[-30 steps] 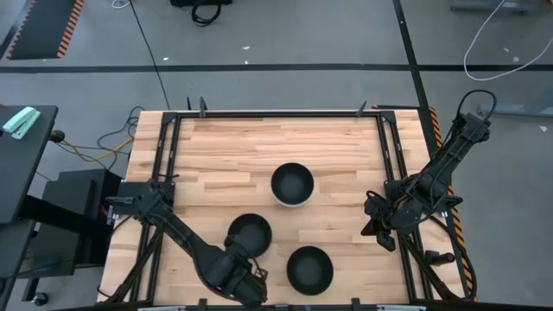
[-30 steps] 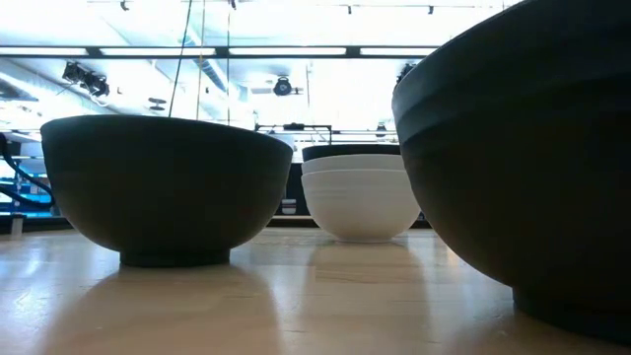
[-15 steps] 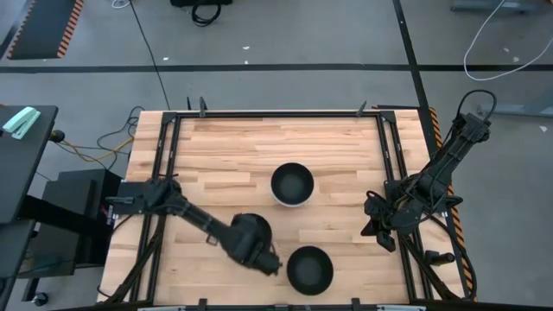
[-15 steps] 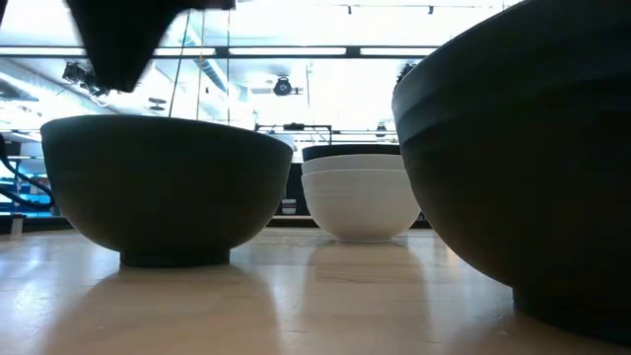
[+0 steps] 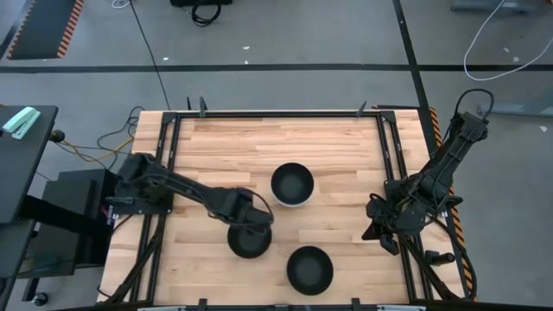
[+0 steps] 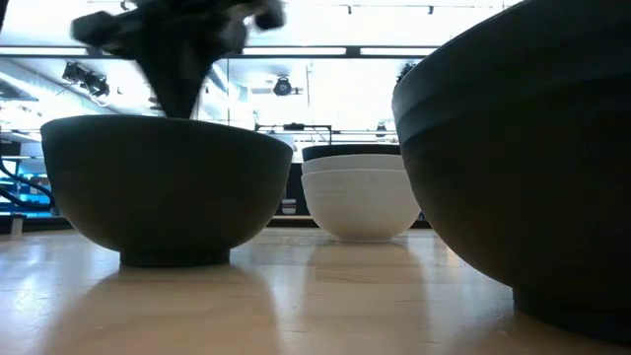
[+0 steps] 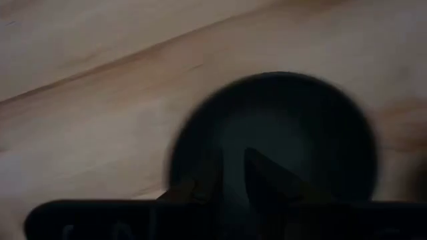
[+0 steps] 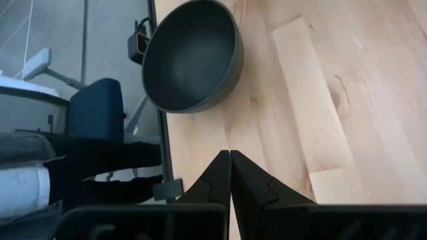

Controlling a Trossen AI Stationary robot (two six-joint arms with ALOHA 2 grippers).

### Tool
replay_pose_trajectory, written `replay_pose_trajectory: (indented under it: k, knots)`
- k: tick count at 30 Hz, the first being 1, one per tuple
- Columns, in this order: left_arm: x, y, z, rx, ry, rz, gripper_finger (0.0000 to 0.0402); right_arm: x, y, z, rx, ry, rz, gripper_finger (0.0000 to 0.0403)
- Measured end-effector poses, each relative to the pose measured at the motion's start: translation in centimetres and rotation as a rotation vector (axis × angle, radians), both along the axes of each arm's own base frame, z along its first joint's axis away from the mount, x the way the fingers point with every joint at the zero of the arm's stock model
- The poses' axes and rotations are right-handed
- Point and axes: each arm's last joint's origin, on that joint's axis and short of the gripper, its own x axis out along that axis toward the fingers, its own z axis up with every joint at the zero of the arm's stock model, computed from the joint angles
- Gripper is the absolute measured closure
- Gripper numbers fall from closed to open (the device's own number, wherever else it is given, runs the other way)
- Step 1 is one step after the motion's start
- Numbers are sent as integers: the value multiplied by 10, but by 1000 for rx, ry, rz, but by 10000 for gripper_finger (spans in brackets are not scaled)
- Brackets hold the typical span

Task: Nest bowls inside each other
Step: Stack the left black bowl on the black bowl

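Observation:
A black bowl (image 5: 249,242) stands upright on the wood at the table's left of centre; it is also the left bowl (image 6: 163,187) in the low view and the dark bowl (image 7: 280,133) in the left wrist view. My left gripper (image 5: 256,218) hangs over this bowl's far rim, seen blurred from table height (image 6: 177,94). A second black bowl (image 5: 309,269) (image 6: 523,168) (image 8: 193,57) stands near the table's near edge. At mid-table a stack (image 5: 292,184) has a black bowl nested in two white ones (image 6: 360,197). My right gripper (image 8: 230,163) waits shut at the table's right edge (image 5: 380,228).
The table has a black metal frame (image 5: 276,114) around it. Bare wood lies toward the far edge and between the stack and the right arm. Cables and a dark stand are on the floor to the table's left.
My left arm has swung out from the table's near edge. Its gripper has travelled toward the far edge, across the left black bowl, and now hangs over that bowl's far rim. The bowls and the right arm have stayed put.

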Motion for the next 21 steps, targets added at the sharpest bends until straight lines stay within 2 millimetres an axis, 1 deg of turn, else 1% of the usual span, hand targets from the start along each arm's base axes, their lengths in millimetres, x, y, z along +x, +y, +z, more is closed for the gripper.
replay_pose_trajectory:
  k: [3, 6, 12, 17, 21]
  knots:
    - [-14, 8, -7, -26, 45, 20, 319, 0, 0, 0, 0, 0, -1, 390]
    - [-22, 11, -15, -51, 84, 22, 304, 0, 0, 0, 1, 0, -1, 390]
    - [-18, 9, -29, -106, 35, -13, 277, 1, -1, 0, -8, -10, -17, 390]
    - [-26, 12, -46, -122, 82, -8, 261, 1, -1, 0, -5, -10, -25, 390]
    - [-30, 13, -61, -139, 88, 11, 254, 1, -1, 0, 6, -4, -37, 390]
